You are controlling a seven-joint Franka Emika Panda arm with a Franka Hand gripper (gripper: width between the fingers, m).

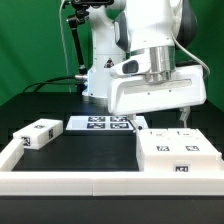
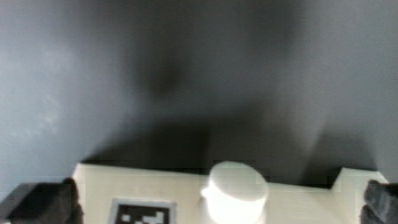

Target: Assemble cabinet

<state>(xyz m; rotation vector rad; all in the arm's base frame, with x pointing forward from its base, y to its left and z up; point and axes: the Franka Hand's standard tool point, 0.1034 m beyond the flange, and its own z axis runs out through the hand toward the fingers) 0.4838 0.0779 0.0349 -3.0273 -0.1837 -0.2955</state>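
Observation:
The cabinet, a large white box with black-and-white tags, lies on the black table at the exterior view's right. My gripper hangs just above its far edge. In the wrist view the gripper is open. Its dark fingers stand wide apart on either side of the box's white far face. That face bears a tag and a short white round peg. A smaller white tagged block lies at the exterior view's left.
The marker board lies flat behind the middle of the table. A long white border rail runs along the front and up the exterior view's left side. The robot's base stands behind.

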